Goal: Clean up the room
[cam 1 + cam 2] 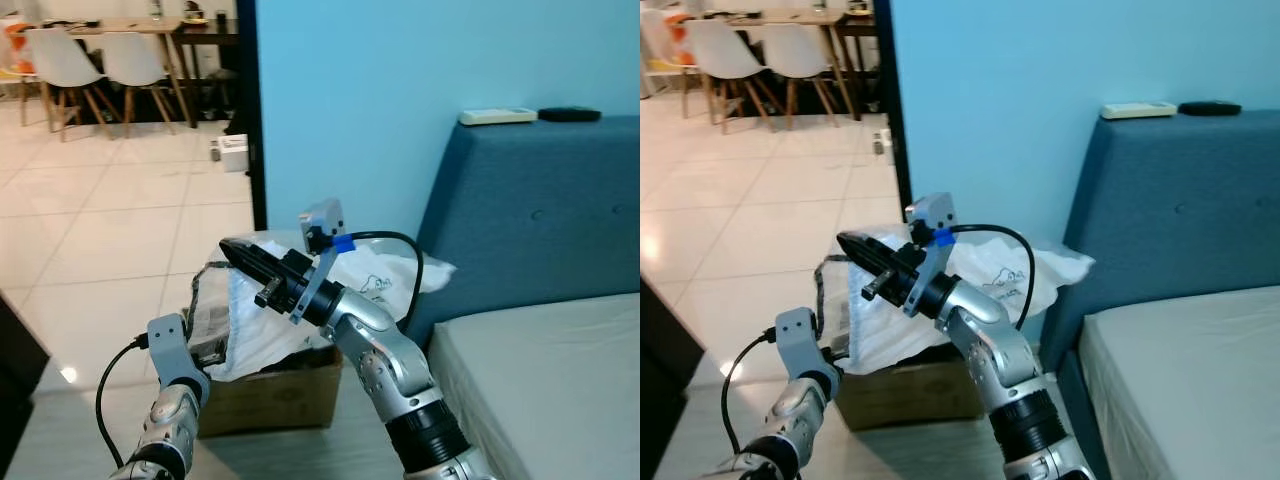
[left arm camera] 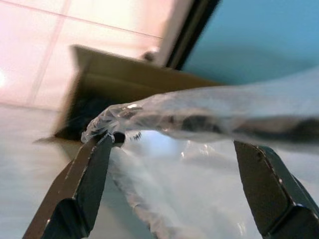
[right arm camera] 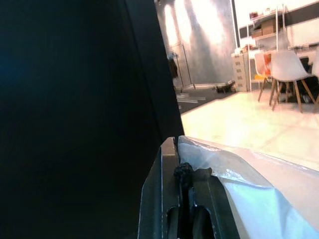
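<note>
Left eye view shows a cardboard box (image 1: 275, 395) on the floor beside the blue bed (image 1: 540, 330). A clear plastic bag (image 1: 250, 310) drapes over the box. The right gripper (image 1: 240, 256), above the box, has its fingers pressed together on the bag's edge. The left gripper (image 2: 174, 164), just beside the box, has fingers spread apart around bag film.

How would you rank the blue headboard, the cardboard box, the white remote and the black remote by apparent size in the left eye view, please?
1. Blue headboard, by far the largest.
2. Cardboard box, partly hidden by the plastic bag.
3. White remote.
4. Black remote, only slightly smaller; these two lie close together, so that comparison is fair.
</note>
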